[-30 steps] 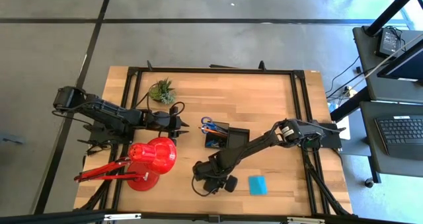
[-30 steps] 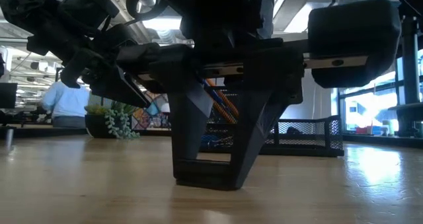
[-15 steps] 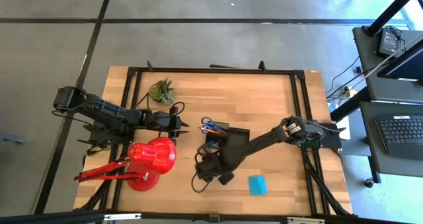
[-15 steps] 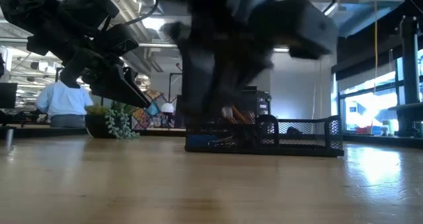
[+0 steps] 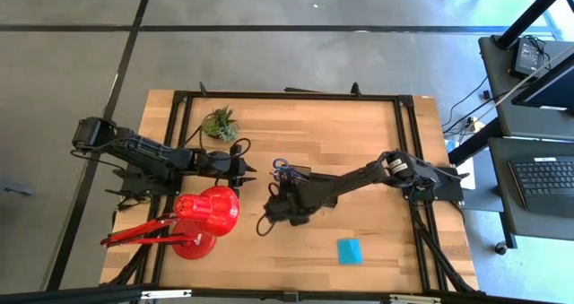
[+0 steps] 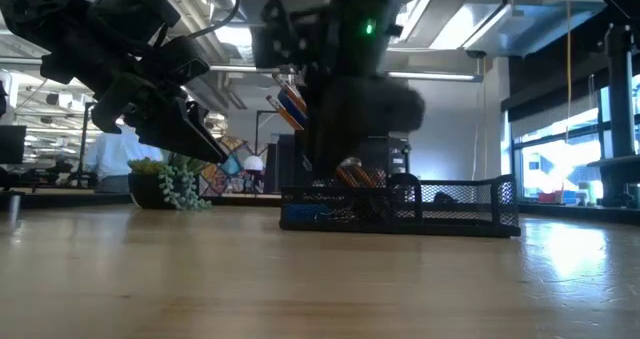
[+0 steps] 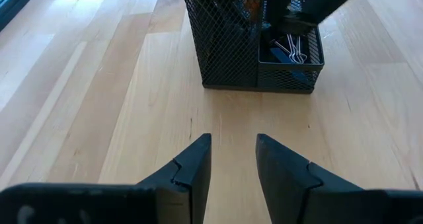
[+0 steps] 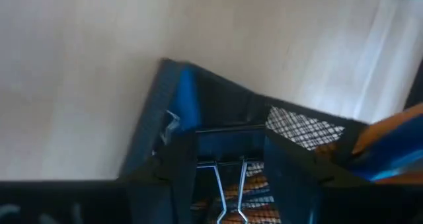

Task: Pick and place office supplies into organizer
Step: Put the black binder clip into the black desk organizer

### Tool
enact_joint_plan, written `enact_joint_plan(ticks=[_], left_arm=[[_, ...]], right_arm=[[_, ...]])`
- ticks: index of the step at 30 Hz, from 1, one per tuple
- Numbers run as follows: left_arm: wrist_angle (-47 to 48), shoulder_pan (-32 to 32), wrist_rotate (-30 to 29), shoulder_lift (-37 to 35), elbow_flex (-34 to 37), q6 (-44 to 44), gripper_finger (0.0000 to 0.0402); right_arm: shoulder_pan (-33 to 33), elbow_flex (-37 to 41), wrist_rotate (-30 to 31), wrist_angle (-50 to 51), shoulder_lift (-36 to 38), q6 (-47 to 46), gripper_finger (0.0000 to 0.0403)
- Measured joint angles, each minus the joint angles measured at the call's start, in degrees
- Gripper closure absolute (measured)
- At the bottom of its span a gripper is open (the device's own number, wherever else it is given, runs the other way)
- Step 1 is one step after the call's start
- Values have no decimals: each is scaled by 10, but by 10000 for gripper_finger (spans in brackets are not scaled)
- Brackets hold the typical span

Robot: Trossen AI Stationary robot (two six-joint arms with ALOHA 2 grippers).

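The black mesh organizer [image 5: 301, 172] stands mid-table. Blue scissors handles [image 5: 280, 165] and an orange pencil [image 6: 290, 104] stick up out of it, and a binder clip [image 7: 291, 49] lies in its low compartment. My right gripper [image 5: 282, 200] hovers over the organizer's near side, slanting down, shut on a black binder clip [image 8: 228, 151]. My left gripper [image 7: 232, 145] waits open to the organizer's left, above bare wood, with nothing between its fingers. The cyan note pad [image 5: 349, 250] lies flat near the table's front edge. My right gripper has the binder clip's black body [image 8: 228, 148] pinched between its two fingers, the body spanning the gap from finger to finger. The clip's wire handles [image 8: 228, 184] point back toward the wrist. The fingers slant down from above. The clip is lifted clear, over the organizer [image 8: 304, 128].
A big red desk lamp [image 5: 202, 219] stands at the front left, close beside my left arm. A small potted plant [image 5: 220, 123] sits at the far left. A black frame rail [image 5: 404, 143] borders the tabletop. A person [image 6: 110, 154] sits in the room behind.
My right gripper has risen off the table near the front edge and gone toward the far edge to the organizer, rolling its wrist and tipping away from straight down on the way. The binder clip has come up with it, lifted clear of the wood.
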State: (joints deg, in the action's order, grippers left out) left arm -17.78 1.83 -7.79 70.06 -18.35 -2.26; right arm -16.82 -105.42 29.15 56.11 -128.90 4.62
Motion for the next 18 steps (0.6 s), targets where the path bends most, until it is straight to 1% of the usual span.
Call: enact_joint_plan(ticks=[5, 12, 18], left_arm=[[0, 0, 0, 0, 0, 0, 288], [0, 0, 0, 0, 0, 0, 288], [0, 0, 0, 0, 0, 0, 288]], right_arm=[[2, 16, -3, -2, 0, -1, 244], [3, 16, -6, -3, 0, -3, 243], [3, 16, -7, -3, 0, -47, 243]])
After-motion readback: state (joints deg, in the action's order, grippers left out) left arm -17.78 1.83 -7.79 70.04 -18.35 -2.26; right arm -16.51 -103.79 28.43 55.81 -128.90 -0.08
